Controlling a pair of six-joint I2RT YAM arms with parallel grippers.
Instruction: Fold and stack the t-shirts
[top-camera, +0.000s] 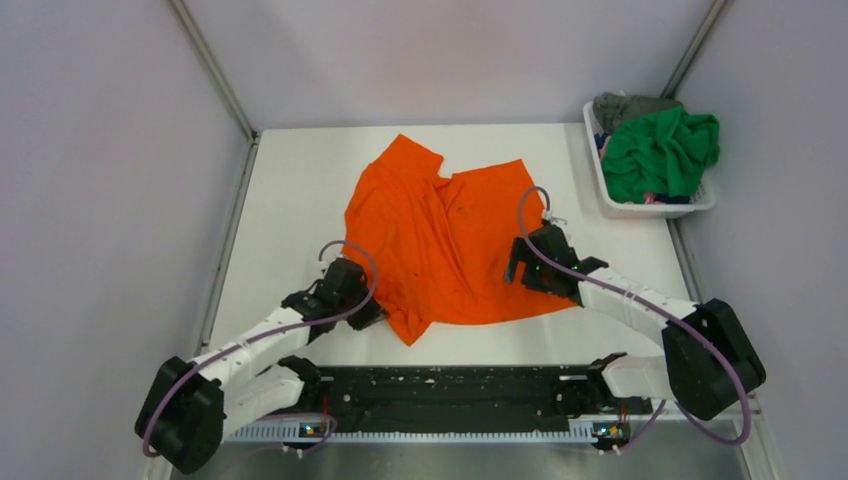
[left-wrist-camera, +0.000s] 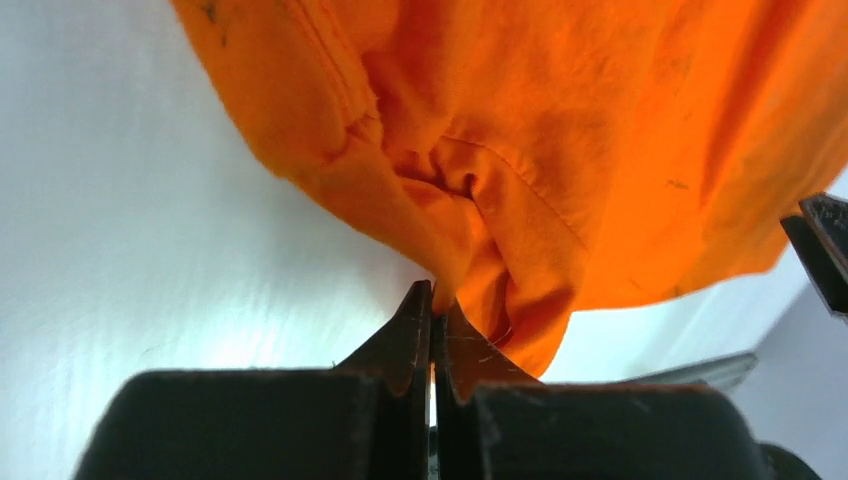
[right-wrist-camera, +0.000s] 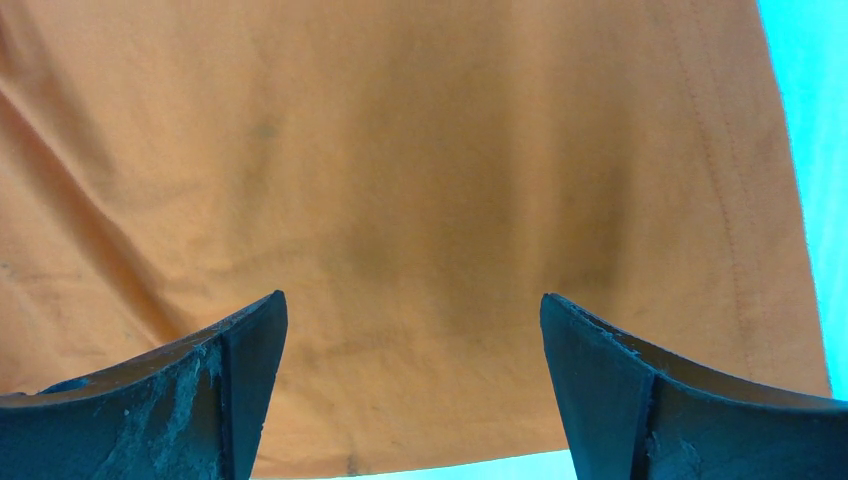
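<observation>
T-shirt (top-camera: 440, 240), orange and rumpled, pinched by left tool (left-wrist-camera: 436, 298); right tool (right-wrist-camera: 410, 297) spread wide.

centre: crumpled orange cloth t-shirt (top-camera: 450, 240) lies on the white flat table (top-camera: 290, 190)
far right: white slatted plastic basket (top-camera: 652, 208) at the table's corner
in basket: green cloth t-shirt (top-camera: 660, 150) in front, grey cloth t-shirt (top-camera: 625, 105) behind it
left gripper (top-camera: 370, 312): at the orange shirt's near left edge
right gripper (top-camera: 518, 266): over its near right part
</observation>
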